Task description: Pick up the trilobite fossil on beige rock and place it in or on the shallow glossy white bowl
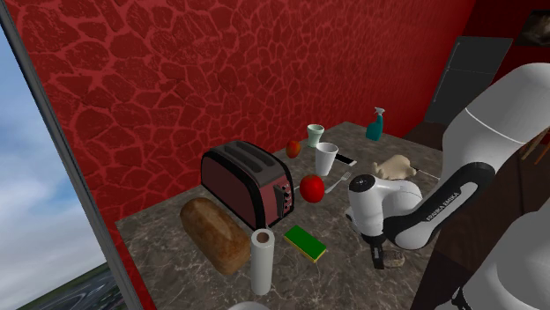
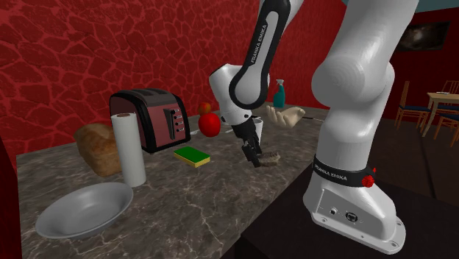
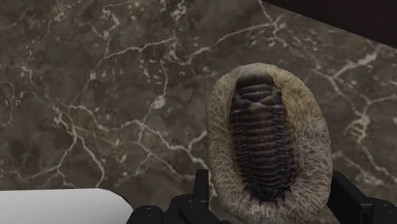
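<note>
Broadly, we are looking at a dark marble counter (image 2: 213, 210) running along a red wall (image 2: 66, 51). A dark red toaster (image 2: 151, 118) is standing at the back, and a brown bread loaf (image 2: 99, 147) is lying to the second exterior view's left of it. The shallow pale bowl (image 2: 81, 210) is sitting at the near left in that view, with a white paper towel roll (image 2: 131, 151) standing just behind its rim. A green sponge (image 2: 192, 155) is lying between that roll and the gripper (image 2: 254, 156), and a red apple (image 2: 210, 123) is resting farther back. The gripper is reaching down to the trilobite fossil (image 3: 270, 146), which is lying flat near the counter's edge, well apart from the bowl. We cannot tell whether the gripper is clasping it or loose. The fossil's long axis is running straight away from the gripper, its ribbed body following that line, face turned up.
</note>
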`<state>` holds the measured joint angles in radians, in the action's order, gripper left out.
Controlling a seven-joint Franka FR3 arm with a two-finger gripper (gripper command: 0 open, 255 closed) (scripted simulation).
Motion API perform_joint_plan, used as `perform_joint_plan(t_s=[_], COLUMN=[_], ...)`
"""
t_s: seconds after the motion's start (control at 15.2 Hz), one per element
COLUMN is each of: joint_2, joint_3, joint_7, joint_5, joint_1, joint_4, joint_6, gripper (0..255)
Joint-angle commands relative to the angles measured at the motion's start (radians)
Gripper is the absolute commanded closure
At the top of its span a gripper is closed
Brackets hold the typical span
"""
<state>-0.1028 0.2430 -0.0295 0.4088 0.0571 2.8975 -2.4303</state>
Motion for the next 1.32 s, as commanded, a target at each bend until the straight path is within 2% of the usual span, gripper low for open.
perform_joint_plan(t_s=[0.0,0.26,0.73,1.25], joint_2=[0.001,0.001,-0.146,-0.291], joint_3=[0.0,0.0,-0.007,-0.023], joint_7=[0.0,0.0,-0.097,-0.172], joint_5=[0.0,0.0,-0.105,-0.173], joint_1=[0.0,0.0,-0.037,-0.071], joint_4=[0.001,0.001,0.007,-0.011], joint_6=[0.0,0.0,0.123,0.273], gripper=[255,255,255,255])
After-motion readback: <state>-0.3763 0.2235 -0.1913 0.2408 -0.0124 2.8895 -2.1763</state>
